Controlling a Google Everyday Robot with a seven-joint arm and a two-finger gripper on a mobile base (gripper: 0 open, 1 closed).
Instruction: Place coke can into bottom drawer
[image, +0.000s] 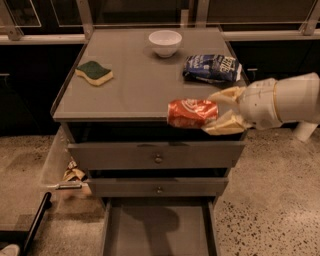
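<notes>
**Gripper holds can at cabinet front edge**

Gripper (214, 113) comes in from the right on a white arm (295, 100), its two tan fingers (226, 94) clamped above and below the right end of the can (191, 113). Can is off the surface, held sideways at the front right edge of the cabinet top (135, 90), above the drawer fronts.

Surface: flat grey-brown top, matte, with a thin clear rim. Room: speckled stone floor (270, 200), dark cupboards and a metal rail behind.

On top: white bowl (165, 42) at the back centre, green sponge (94, 73) at the left, blue-and-white bag (212, 67) at the right, just behind the gripper. All three are apart from the can.

Below: top drawer (125, 156) and middle drawer (125, 187) are shut, each with a small round knob. Bottom drawer (150, 237) is pulled out toward the camera, a shallow grey tray with a shadow on its floor. Can is well above it and somewhat to its right. Crumpled paper (74, 174) sits in a clear plastic bin left of the cabinet.

Can: red with white script, silver end facing left, slightly blurred, no dents that I can make out.
</notes>
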